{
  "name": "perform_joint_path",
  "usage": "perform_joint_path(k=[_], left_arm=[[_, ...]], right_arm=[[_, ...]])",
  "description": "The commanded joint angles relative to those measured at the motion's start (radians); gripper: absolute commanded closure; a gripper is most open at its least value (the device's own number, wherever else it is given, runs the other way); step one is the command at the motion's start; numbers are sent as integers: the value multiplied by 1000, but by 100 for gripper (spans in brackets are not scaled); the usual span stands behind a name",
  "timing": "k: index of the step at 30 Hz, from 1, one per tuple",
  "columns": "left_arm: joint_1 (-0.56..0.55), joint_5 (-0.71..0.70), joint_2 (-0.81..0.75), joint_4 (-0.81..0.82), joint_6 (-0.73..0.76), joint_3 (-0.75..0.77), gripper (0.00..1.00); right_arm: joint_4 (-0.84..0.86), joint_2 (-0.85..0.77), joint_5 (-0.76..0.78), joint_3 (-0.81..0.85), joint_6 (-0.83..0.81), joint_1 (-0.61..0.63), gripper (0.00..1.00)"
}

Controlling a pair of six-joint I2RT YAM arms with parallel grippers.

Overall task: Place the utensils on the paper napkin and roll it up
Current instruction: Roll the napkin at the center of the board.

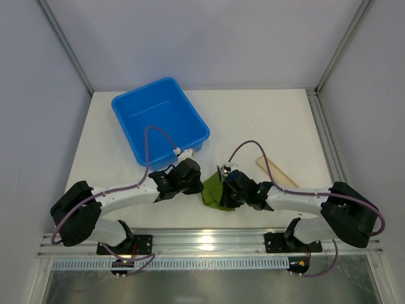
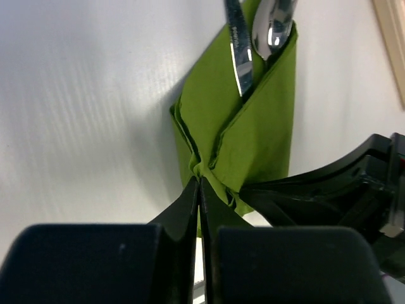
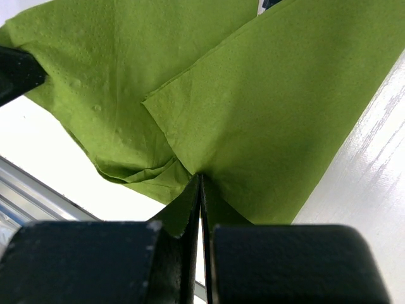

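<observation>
The green paper napkin lies folded around the utensils between my two grippers. In the left wrist view the napkin forms a pocket, with a silvery knife and a spoon sticking out of its far end. My left gripper is shut on the napkin's near edge. My right gripper is shut on a fold of the napkin from the other side. In the top view the left gripper and right gripper flank the bundle.
A blue bin stands at the back left. A beige block lies on the table to the right of the right gripper; it also shows in the left wrist view. The metal rail runs along the near edge.
</observation>
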Motion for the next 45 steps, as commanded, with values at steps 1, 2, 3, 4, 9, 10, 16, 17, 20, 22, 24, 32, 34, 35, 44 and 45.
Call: perform_joint_path(k=[1,2,3,4,9,10,16,17,20,22,24,32,34,35,44,45], left_arm=[[-4,42,2,57,28,51,100],[-4,50,9,64,26,57,100],[-4,62,16,68,26,62,100],[-5,66,30,77,25,73,100],[-22,67,56,90,22,103,100],[-24,72,61,91,22,109,100],[-45,78,85,96,25,152,100],[-48,78,88,96,28,156,100],[-63,82,91,107,36,168,100],[-76,90,95,119,39,172,100],[-82,95,99,126,48,177,100],[-97,95,125,131,43,189,100],[-99,89,125,130,46,194,100],[-100,84,124,128,45,195,100],[-102,63,127,107,53,188,100],[-100,61,127,104,53,188,100]], right_arm=[[-9,-19,48,-16,-9,2,96],[-9,-20,48,-16,-7,1,96],[-8,-22,47,-16,-5,2,96],[-3,-23,47,-18,-5,1,96],[11,-65,50,-35,11,2,96],[22,-74,48,-44,17,2,96],[42,-128,47,-70,41,2,96],[42,-131,48,-72,44,1,96],[42,-135,48,-82,62,2,96],[43,-139,47,-93,73,2,96],[45,-142,48,-99,82,2,96],[43,-145,57,-107,93,2,96],[51,-143,53,-113,94,2,96],[61,-146,48,-114,96,2,96],[14,-249,51,-113,87,2,96],[8,-258,56,-111,85,2,96]])
